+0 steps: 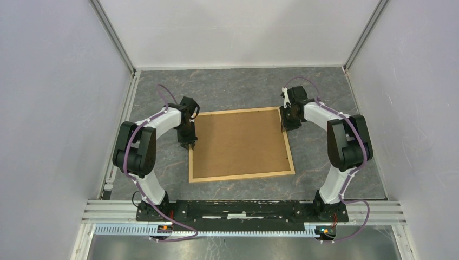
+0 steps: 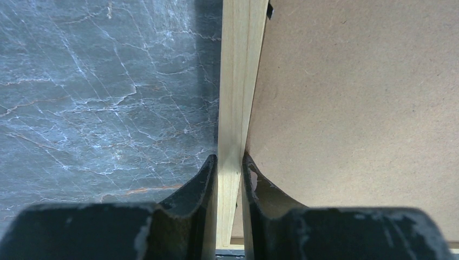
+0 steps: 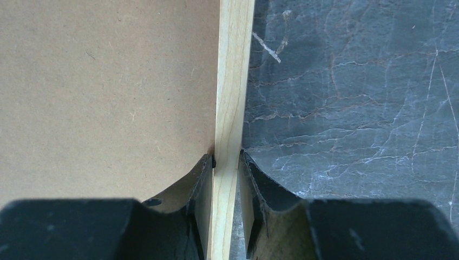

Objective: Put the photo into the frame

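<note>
The frame [image 1: 243, 176], thin light wood strips, lies flat on the table with a plain brown board [image 1: 238, 142] filling it. The photo is hidden. My left gripper [image 1: 189, 145] is on the frame's left side. In the left wrist view my left gripper [image 2: 229, 162] is shut on the left wooden strip [image 2: 238, 81], one finger on each side of it. My right gripper [image 1: 285, 129] is on the frame's right side, nearer the far corner. In the right wrist view my right gripper [image 3: 226, 157] is shut on the right strip [image 3: 234, 70], beside the board [image 3: 108, 92].
The dark marbled table top [image 1: 325, 162] surrounds the frame. White walls with metal rails [image 1: 116, 38] close the back and sides. The arms' base bar [image 1: 243, 211] runs along the near edge.
</note>
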You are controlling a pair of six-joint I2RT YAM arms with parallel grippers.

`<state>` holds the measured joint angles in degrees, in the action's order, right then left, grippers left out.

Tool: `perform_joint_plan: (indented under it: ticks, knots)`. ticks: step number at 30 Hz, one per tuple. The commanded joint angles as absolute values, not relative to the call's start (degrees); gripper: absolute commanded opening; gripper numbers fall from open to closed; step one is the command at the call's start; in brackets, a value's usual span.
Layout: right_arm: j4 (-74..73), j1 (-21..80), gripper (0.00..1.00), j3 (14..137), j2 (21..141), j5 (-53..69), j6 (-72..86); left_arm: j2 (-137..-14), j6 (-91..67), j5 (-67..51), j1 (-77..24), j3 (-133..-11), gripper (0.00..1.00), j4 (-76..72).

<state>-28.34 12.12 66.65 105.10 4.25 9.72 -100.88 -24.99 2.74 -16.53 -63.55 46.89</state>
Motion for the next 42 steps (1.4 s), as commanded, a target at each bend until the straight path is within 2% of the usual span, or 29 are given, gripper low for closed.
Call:
perform_joint_plan:
  ticks: [1,5,10,14,19,25,30,42]
  knots:
    - [-26.76,11.58,0.29,63.64,111.31,-0.15,8.93,-103.59,-22.24,5.22,-17.11,-63.01,0.02,44.47]
    - [-25.44,11.62,0.29,62.71,112.34,4.61,9.44,-103.61,-22.24,5.47,-17.25,-63.02,0.02,44.43]
    - [-24.03,11.61,0.33,64.48,108.44,20.67,9.55,-103.71,-22.24,5.43,-17.49,-63.02,0.02,44.44]
    - [-26.84,10.9,0.41,67.24,103.0,17.96,9.4,-103.39,-22.24,5.68,-17.46,-62.93,0.02,44.52]
    - [-27.94,9.98,0.44,66.8,99.98,10.41,8.64,-103.21,-22.24,5.36,-17.57,-62.95,0.02,44.4]
    - [-28.88,9.92,0.34,68.09,100.86,7.44,8.22,-103.16,-22.23,5.46,-17.66,-62.93,0.02,44.45]
    - [-29.16,9.93,0.31,67.47,101.86,6.19,7.93,-103.49,-22.24,5.3,-17.71,-63.02,0.02,44.41]
    - [-28.03,10.41,0.29,67.02,104.03,7.12,7.87,-103.72,-22.24,5.01,-17.92,-63.1,0.02,44.47]
